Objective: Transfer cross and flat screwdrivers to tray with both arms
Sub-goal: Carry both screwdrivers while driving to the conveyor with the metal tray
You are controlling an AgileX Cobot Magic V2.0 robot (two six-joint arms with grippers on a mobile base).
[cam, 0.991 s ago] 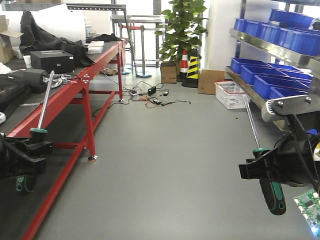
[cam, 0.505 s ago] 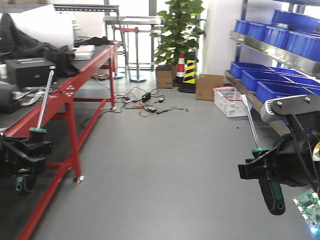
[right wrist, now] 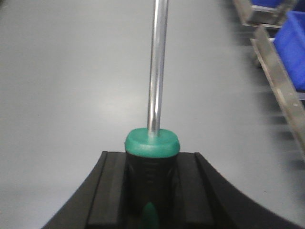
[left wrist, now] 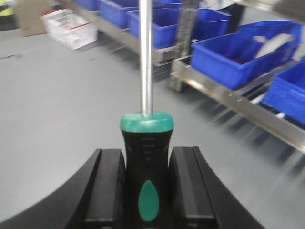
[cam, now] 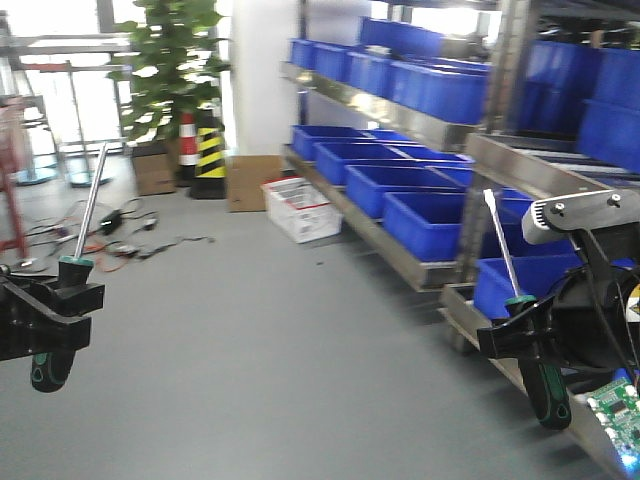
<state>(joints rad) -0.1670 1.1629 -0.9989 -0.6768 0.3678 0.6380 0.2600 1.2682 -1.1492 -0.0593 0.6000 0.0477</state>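
Down at 8 o'clock in the front view, the left screwdriver [cam: 88, 205] is pinched by its green-and-black handle in the left gripper [cam: 58, 308], with the shaft pointed up and tipped a bit toward 1 o'clock. At 4 o'clock the right screwdriver [cam: 545, 388] is clamped the same way in the right gripper [cam: 520, 335], shaft leaned toward 11. Both are held in the air over the grey floor [cam: 270, 330]. Further out, blue bins [cam: 420, 215] are lined up on metal shelving [cam: 350, 93] from 3 to 1 o'clock, and a potted plant [cam: 175, 60] is seen at 11.
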